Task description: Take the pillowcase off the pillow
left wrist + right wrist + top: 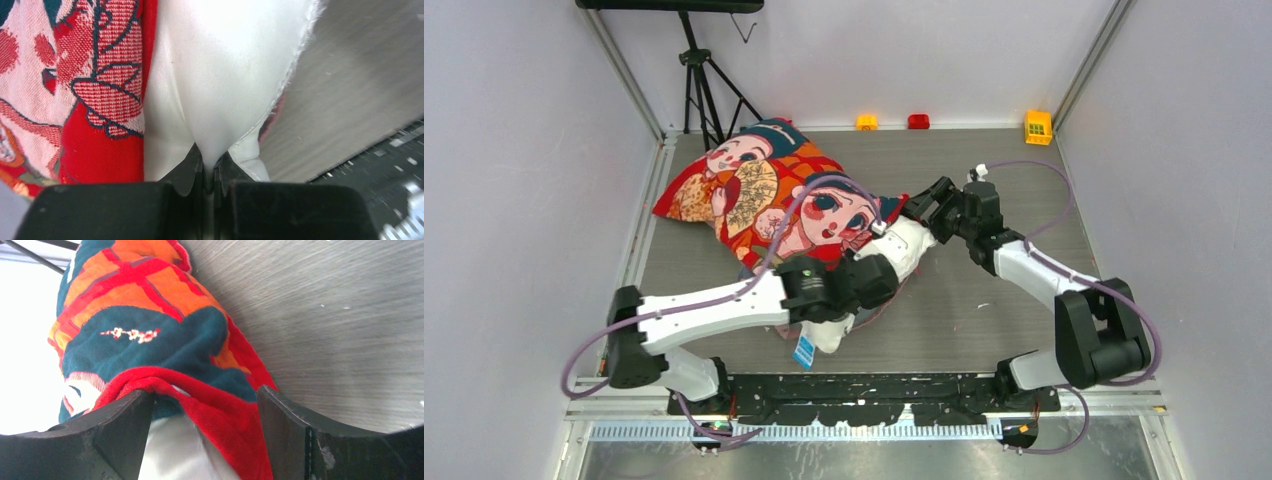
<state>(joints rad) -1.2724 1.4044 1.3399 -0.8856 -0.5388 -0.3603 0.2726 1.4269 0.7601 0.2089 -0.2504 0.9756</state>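
pillowcase (pixel 764 190) is mostly on the pillow (pixel 911 245). The pair lies diagonally on the table (pixel 1004 300), from far-left to near-centre. The open end of the case faces the near/right side. The white pillow end sticks out there, with the blue tag (pixel 804 351) at the near corner, just under the left arm's wrist.

left gripper (pixel 208 167): jaws together, pinching a fold of white pillow fabric. The left wrist view shows the cloth drawn into a crease that runs straight into the fingertips. The red printed edge of the case sits just left of the pinch, outside the jaws.

right gripper (pixel 202 397): jaws wide apart, straddling the red hem at the open end and not clamped on anything. The hem bunches up between the fingers and touches the finger on the left of the right wrist view (contact with the other finger: can't tell). White pillow shows under the hem, and the dark teal and orange print lies beyond it.

The two grippers are near each other at the exposed pillow end, the right one farther from the bases.

Along the far table edge: orange block (pixel 866 122), red block (pixel 918 121), yellow block (pixel 1038 127). tripod (pixel 699 90) stands past the far-left corner.
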